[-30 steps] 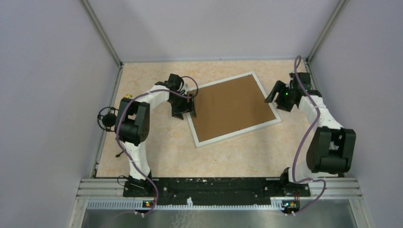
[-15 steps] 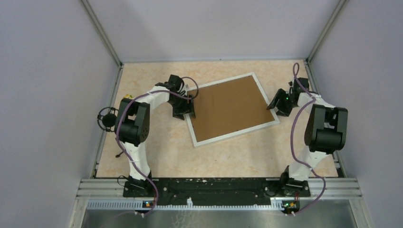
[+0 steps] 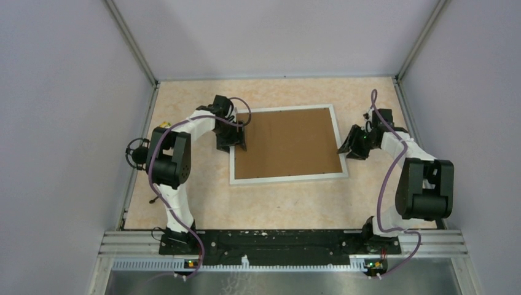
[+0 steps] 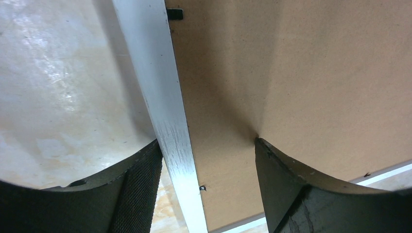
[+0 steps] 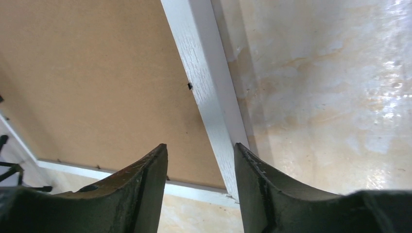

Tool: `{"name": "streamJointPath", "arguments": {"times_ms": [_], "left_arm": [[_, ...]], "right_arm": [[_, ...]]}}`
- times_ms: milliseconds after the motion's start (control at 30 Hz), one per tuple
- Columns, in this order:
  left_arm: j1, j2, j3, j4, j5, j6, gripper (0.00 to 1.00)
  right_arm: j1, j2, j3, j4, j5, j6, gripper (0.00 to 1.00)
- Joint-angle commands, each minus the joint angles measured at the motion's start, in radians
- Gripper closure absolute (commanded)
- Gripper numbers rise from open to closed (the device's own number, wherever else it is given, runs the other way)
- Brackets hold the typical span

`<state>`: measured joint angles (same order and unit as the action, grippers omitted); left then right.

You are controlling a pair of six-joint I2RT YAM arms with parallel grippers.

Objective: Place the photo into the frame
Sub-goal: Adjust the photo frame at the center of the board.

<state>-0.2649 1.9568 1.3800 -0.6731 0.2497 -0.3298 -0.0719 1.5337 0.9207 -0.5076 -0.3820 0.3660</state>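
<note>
Overhead, at 9 o'clock of the frame [image 3: 289, 179]: left gripper [image 3: 232, 138], jaws wide, astride the left bar, one finger over the table [image 3: 276, 203] outside, the other over the brown backing board [image 3: 287, 142]; nothing clamped.

Centre: frame lying face-down, square to the near table edge, board filling the opening. No photo visible anywhere; possibly beneath the board, cannot tell.

At 3 o'clock: right gripper [image 3: 351, 142], jaws at a middling gap astride the right bar, outer finger just beside it, not closed on it.

Handling, by judgement: thin bars light yet stiff, painted grain fairly slick, apt to slide on the glossy table; best taken across a bar at mid-length, both sides together. Any photo probably thin, bendable, easily creased; best held by an edge.

In the way: board and small black tabs [image 4: 175, 13] along its rim, likely needing release and lifting first.
</note>
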Motion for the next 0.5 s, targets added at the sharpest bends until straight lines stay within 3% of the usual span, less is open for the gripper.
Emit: {"name": "streamJointPath", "arguments": {"times_ms": [0,200,467], "left_arm": [[-0.023,-0.022,0.006,0.024,0.049,-0.006,0.26],[-0.021,-0.016,0.007,0.026,0.065,-0.008,0.26],[-0.02,-0.017,0.007,0.027,0.07,-0.005,0.26]], "right_arm": [[-0.026,0.02,0.076,-0.004,-0.018,-0.047,0.58],[-0.026,0.089,0.106,0.021,0.016,-0.063,0.68],[-0.026,0.149,0.14,0.042,0.058,-0.075,0.72]]}}
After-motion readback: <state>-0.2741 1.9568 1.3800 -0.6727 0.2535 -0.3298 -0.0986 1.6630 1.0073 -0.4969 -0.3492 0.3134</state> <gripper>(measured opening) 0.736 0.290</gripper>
